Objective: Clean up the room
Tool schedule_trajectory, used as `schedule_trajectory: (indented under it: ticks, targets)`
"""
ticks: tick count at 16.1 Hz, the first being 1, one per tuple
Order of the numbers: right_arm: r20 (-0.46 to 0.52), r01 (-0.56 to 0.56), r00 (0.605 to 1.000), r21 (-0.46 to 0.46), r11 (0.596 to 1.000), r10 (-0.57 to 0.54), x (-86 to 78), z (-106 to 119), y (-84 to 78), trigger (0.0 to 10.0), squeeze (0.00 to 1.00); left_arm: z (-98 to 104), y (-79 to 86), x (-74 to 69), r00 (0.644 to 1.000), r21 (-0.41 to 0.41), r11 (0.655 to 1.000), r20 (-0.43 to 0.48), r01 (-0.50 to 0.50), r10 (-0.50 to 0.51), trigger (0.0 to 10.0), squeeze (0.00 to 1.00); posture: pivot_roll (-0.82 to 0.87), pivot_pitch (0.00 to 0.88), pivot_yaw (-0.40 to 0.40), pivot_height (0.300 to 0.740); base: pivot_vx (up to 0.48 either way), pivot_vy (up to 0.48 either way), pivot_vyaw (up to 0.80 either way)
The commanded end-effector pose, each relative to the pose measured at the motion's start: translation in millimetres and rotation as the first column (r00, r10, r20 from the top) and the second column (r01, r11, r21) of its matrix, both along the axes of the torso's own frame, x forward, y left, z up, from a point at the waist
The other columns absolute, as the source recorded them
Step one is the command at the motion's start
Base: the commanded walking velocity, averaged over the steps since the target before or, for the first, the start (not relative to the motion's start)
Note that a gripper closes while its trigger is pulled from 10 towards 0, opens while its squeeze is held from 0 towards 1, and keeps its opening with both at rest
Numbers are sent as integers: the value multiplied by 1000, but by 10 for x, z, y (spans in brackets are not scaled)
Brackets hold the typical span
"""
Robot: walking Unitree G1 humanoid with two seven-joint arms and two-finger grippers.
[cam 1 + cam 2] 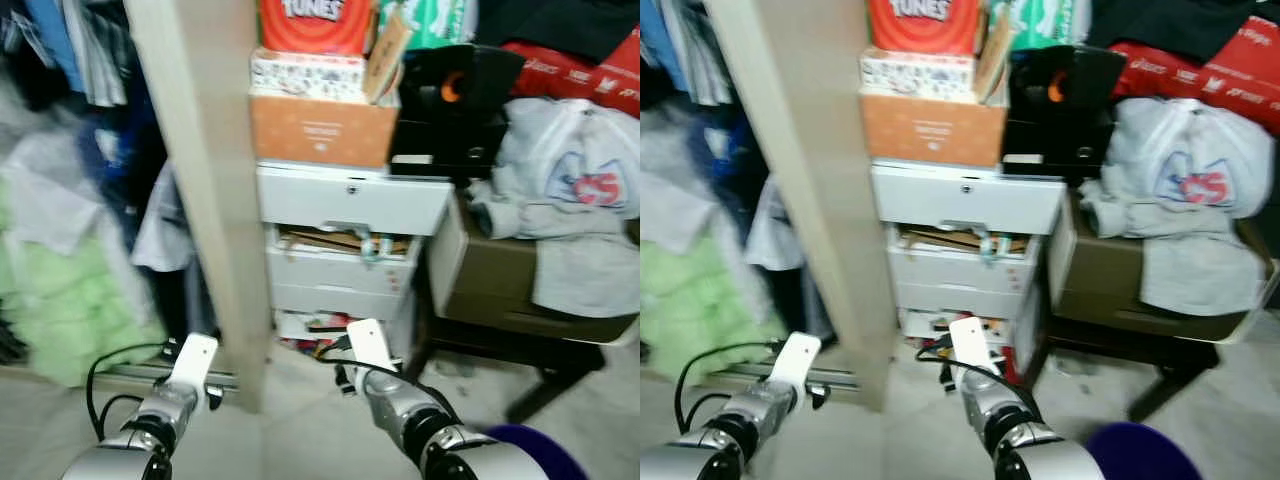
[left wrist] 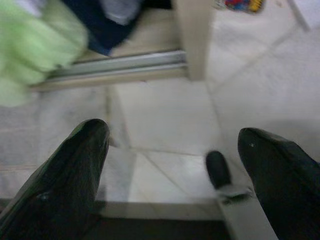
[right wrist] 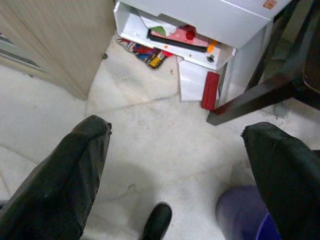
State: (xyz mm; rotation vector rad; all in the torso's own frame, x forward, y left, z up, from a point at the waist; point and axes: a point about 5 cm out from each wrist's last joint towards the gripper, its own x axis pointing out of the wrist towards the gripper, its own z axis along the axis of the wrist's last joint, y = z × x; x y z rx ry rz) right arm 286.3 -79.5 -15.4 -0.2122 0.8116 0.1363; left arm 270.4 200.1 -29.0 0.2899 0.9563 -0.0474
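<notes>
Both my arms reach low over the pale tiled floor. In the left wrist view my left gripper (image 2: 170,135) is open above bare tiles, near a metal door rail (image 2: 120,67). My right gripper (image 3: 176,129) is open too, with nothing between its fingers. It hangs short of a white drawer unit (image 1: 350,205). The unit's bottom drawer (image 3: 165,37) is pulled out and stuffed with small items. Red and yellow clutter (image 3: 150,56) lies on the floor before it, and a red flat object (image 3: 210,90) leans at its corner. A purple container (image 3: 240,215) sits close under my right arm.
A pale wooden post (image 1: 215,200) rises between my arms. Boxes (image 1: 320,125) are stacked on the drawer unit. To the right, a dark bench (image 1: 530,335) carries a pile of clothes (image 1: 565,190). Hanging clothes and a green cloth (image 1: 70,300) crowd the left.
</notes>
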Motion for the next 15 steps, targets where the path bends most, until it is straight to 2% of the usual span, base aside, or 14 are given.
schedule_trajectory:
  ticks: [1, 7, 15]
  targets:
    - [14, 7, 1000, -19, 1000, -7, 37, 23, -61, 10000, 0, -6, -80, 10, 1000, -17, 1000, 0, 23, -23, 10000, 0, -19, 0, -12, 740, 0, 0, 0]
    - [23, -8, 1000, -30, 1000, 9, 54, 39, -55, 10000, 0, 33, -122, 63, 999, -91, 996, 37, 5, -1, 10000, 0, -23, 0, -14, 740, 0, 0, 0]
    - [28, -22, 999, -43, 999, 24, 71, 56, -53, 10000, 0, 55, -140, 93, 999, -97, 995, 43, 11, -7, 10000, 0, -20, 0, -18, 740, 274, 0, 0]
